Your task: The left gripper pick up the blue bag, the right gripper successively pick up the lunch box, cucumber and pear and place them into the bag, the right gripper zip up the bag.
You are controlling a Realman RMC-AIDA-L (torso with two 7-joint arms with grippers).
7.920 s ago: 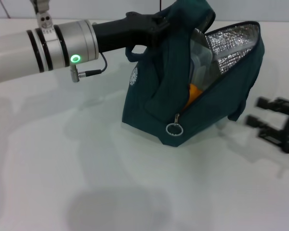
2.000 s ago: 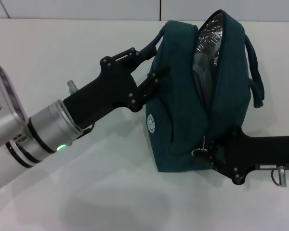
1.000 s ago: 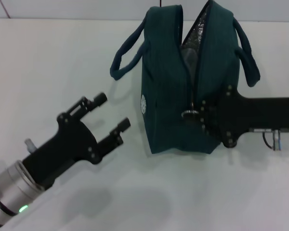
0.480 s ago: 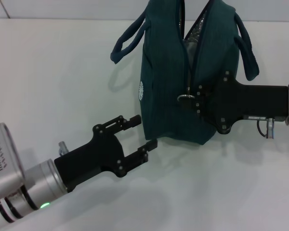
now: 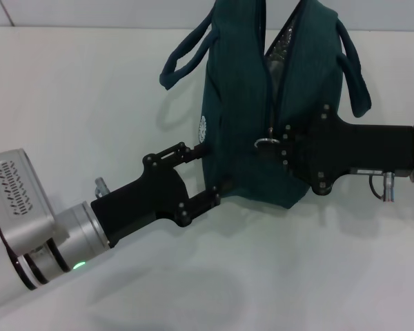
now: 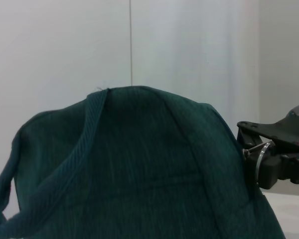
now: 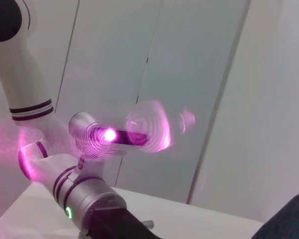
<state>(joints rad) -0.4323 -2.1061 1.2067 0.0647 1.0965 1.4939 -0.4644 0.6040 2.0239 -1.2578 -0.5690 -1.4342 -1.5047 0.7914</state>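
The blue bag (image 5: 238, 103) stands upright at the far centre of the white table (image 5: 90, 96), its handles hanging on both sides. The zip is partly open near the top, where silver lining (image 5: 283, 41) shows. My right gripper (image 5: 279, 148) reaches in from the right and is shut on the zip's ring pull (image 5: 264, 143); the ring also shows in the left wrist view (image 6: 261, 157). My left gripper (image 5: 210, 172) is open, with its fingertips (image 5: 199, 147) against the bag's lower left side. The lunch box, cucumber and pear are not in view.
The bag (image 6: 129, 169) fills the lower part of the left wrist view. The right wrist view shows my left arm (image 7: 84, 199), a corner of the bag (image 7: 289, 219) and a white wall behind.
My left gripper has moved down, and now its open fingers reach the bag's lower left side. The bag has gone from tilted to upright, and my right gripper has moved to its zip.
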